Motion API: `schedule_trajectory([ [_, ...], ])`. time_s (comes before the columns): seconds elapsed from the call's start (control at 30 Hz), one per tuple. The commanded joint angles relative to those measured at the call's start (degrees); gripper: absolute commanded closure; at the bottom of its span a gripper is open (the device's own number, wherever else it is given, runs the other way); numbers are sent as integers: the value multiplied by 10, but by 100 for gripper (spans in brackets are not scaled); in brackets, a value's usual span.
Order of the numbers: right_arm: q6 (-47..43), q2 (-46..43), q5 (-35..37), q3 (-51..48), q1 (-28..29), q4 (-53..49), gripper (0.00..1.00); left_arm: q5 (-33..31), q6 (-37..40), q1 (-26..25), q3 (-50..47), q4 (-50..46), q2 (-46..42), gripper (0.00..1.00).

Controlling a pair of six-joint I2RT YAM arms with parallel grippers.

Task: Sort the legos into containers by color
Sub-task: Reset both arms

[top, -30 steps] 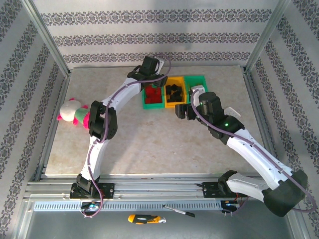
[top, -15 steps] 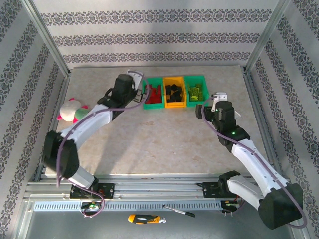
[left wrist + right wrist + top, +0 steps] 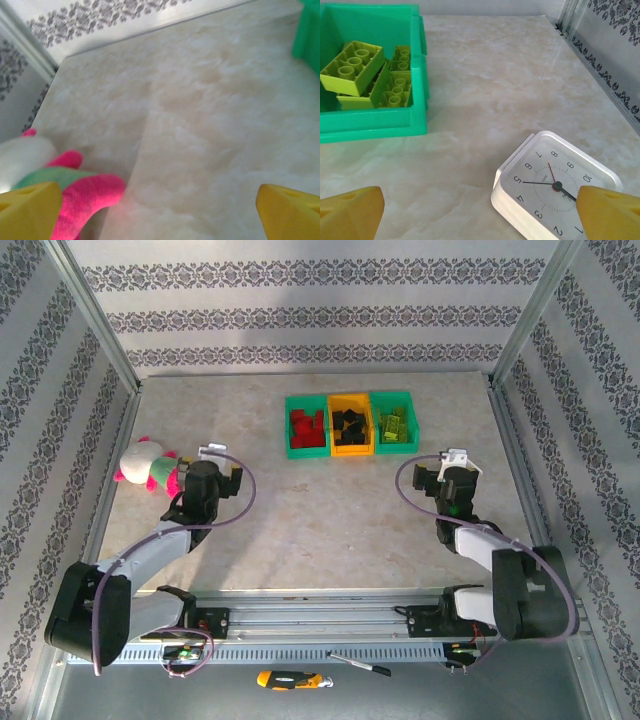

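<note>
Left gripper [image 3: 159, 214]: spread wide, empty, yellow tips cropped by frame
Right gripper [image 3: 480, 212]: spread wide, empty
Plush toy [image 3: 80, 187]: beside left tip, head cut off
Clock [image 3: 547, 187]: corner hidden behind right tip
Legos [image 3: 348, 426]: in the containers [image 3: 305, 452], near far edge of the table [image 3: 300, 530]

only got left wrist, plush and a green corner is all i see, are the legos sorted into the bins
Observer: In the top view, red legos lie in the left green bin, black legos in the yellow bin, and lime legos in the right green bin.
Operator: where's the right pincer
Observer: The right pincer is open, right of the bins, with a white clock just ahead of it.
Operator: clock touching a bin
Observer: No, bare table separates the clock from the right green bin.
</note>
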Motion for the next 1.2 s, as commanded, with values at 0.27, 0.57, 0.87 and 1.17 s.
schedule_trajectory([
  [0.27,1,130,-52,-20,-12,240,2,87,-13,74,-45,321,180,1],
  [0.57,1,139,-83,24,-18,180,2,167,-68,138,-36,341,242,1],
  [0.87,-2,138,-84,28,-18,173,2,161,-68,138,-40,356,243,1],
  [1.17,-2,138,-84,28,-18,173,2,185,-60,137,-35,348,244,1],
])
